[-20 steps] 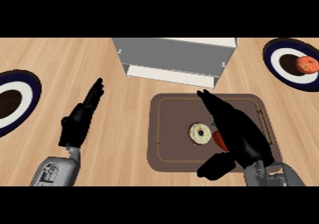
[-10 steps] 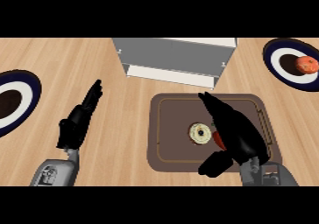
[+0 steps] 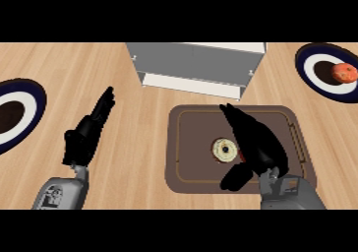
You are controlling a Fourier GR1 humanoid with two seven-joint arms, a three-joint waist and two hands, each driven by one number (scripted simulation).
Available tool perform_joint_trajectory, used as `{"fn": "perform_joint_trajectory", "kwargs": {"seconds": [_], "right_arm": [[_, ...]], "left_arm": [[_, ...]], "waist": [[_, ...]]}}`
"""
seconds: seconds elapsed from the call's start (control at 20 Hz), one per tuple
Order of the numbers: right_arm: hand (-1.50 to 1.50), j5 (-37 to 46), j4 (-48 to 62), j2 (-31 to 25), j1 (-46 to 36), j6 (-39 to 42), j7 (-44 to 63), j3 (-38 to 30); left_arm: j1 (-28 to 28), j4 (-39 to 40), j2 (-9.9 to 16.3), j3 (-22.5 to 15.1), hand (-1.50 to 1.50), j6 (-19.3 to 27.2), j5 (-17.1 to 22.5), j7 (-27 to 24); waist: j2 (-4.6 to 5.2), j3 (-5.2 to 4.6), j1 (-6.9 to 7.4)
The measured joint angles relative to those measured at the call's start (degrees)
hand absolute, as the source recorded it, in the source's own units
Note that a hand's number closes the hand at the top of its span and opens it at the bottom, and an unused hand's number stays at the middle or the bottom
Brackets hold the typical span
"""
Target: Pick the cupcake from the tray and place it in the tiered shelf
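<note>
Cupcake (image 3: 227,149) sits mid-tray (image 3: 189,123), right hand (image 3: 256,142) just beside it at 3 o'clock w/ fingers straight and spread from the thumb, holding nothing; left hand (image 3: 86,138) rests open on the counter (image 3: 138,147) at 9 o'clock. Prob. light, soft and crushable on top, so I'd pinch low round the sides, not the frosting. Tiered shelf (image 3: 200,64) is at 12 o'clock, just past the tray's raised rim; path looks open, plates (image 3: 334,74) well off at 2 and 9 o'clock.
</note>
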Motion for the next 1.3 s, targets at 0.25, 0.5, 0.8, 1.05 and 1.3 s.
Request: {"fn": "perform_joint_trajectory", "kwargs": {"seconds": [0.25,0.5,0.8,1.05,1.3], "right_arm": [[-1.50,3.37,1.18,0.88,1.84,-0.69,-2.24,0.42],[-1.50,6.09,4.11,1.72,3.39,-2.33,-5.54,-0.09],[-1.50,7.79,7.63,3.78,2.42,-2.17,-7.78,-2.06],[-1.50,9.28,10.66,4.13,3.64,-3.48,-11.30,-2.52],[1.50,10.75,11.47,5.42,4.46,-3.09,-11.90,-2.29]], "left_arm": [[-0.70,2.20,-0.09,0.91,0.00,-0.54,-0.29,-1.92],[0.74,1.33,-0.59,0.61,0.00,-0.75,-1.01,-2.62],[-1.10,2.03,-0.42,1.96,0.00,-1.73,-0.67,-1.69],[0.11,1.19,-0.63,2.32,0.00,-1.92,-0.65,-1.99],[-0.31,1.90,-0.81,2.48,0.00,-1.97,-1.25,-2.07]], "waist": [[-0.02,-0.02,-0.03],[-0.01,-0.01,0.00],[0.00,0.00,-0.01],[-0.01,-0.01,0.02],[-0.02,-0.01,-0.02]]}}
